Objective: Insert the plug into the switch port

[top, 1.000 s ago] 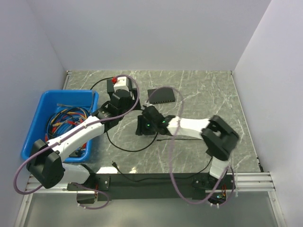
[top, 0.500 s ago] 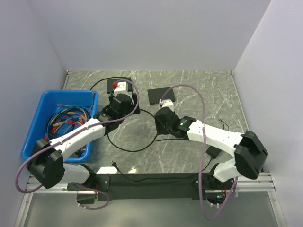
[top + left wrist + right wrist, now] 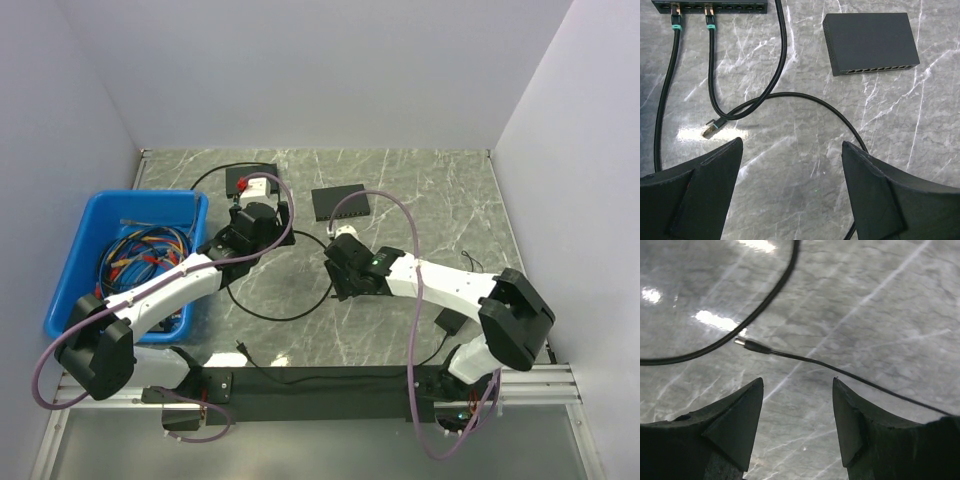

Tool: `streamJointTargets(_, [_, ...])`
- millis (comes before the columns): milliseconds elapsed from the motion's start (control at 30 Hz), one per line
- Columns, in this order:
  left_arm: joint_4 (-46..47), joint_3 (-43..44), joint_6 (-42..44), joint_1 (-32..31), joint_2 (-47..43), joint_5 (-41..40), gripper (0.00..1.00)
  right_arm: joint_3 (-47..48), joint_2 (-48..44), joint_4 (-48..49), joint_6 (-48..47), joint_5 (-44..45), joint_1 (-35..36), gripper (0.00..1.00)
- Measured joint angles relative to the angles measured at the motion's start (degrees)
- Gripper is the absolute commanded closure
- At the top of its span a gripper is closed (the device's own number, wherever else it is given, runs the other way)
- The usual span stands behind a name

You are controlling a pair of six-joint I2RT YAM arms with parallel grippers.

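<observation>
The plug [image 3: 751, 346] is a small dark tip on a thin black cable, lying on the marble just ahead of my right gripper [image 3: 798, 385], which is open and empty above it. In the top view the right gripper [image 3: 345, 278] hovers at mid table. The switch [image 3: 340, 202] is a small black box behind it. It also shows in the left wrist view [image 3: 870, 40], with its row of ports [image 3: 880, 69] along the near edge. My left gripper [image 3: 791, 150] is open and empty over bare marble, left of the switch [image 3: 250, 225].
A second black box [image 3: 710, 6] at the back left has two cables plugged in. A loose clear-tipped connector [image 3: 710, 129] and a looping black cable [image 3: 830, 107] lie near it. A blue bin [image 3: 75, 290] of coloured wires [image 3: 140, 255] stands at the left.
My right arm has swung its elbow out to the right, and its gripper moved right, then slightly nearer. My left gripper has drawn back a little from the rear box.
</observation>
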Motion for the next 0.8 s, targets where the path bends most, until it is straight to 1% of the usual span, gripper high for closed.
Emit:
streamJointTargets(433, [0.26,-0.42,-1.01,0.00,0.00,0.00,0.14,0.02,6.84,4.26,-2.49,-5.79,2.05,0.36])
streamJointTargets(633, [0.33,-0.74,-1.01,0.00,0.00,-0.02,0.14,0.20,10.75,5.66,-2.47,-6.08,2.36,0.36])
streamJointTargets(800, [0.31,-0.96,-1.01,0.00,0.00,-0.02,0.14,1.60,12.02,6.54,-2.64,-5.29,2.54,0.36])
